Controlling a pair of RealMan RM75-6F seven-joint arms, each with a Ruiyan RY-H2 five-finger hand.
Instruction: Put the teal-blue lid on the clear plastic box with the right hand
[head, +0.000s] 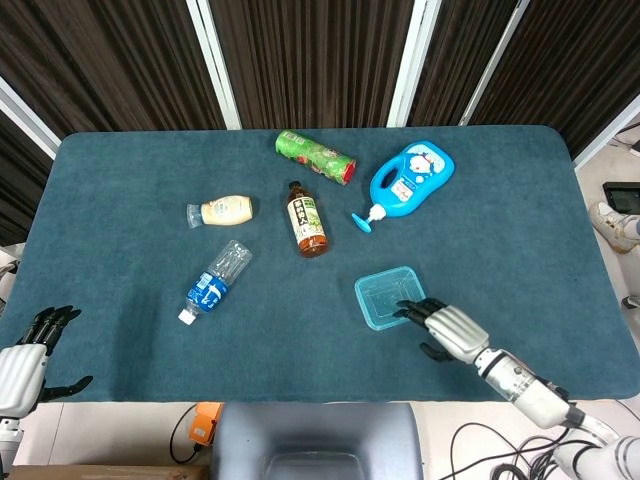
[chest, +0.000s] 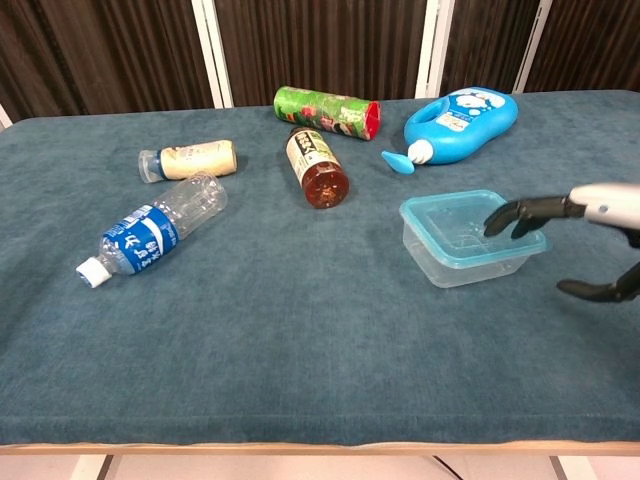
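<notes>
The left hand (head: 22, 368) is held idle off the table's (head: 120, 290) near left corner, fingers spread and grasping nothing. The teal-blue lid (chest: 452, 212) is seen already seated on the clear plastic box (chest: 470, 262). Over its right edge the right hand (chest: 560, 215) hovers, fingers (chest: 510, 213) curled downward, holding nothing. Seating appears finished; a final press or withdrawal is judged next.

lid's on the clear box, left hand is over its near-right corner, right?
Not quite: it is the right hand, not the left, whose fingers are over the near-right corner of the clear box with the teal-blue lid on it. The chest view shows this. The left hand sits off the table's near-left edge.
</notes>
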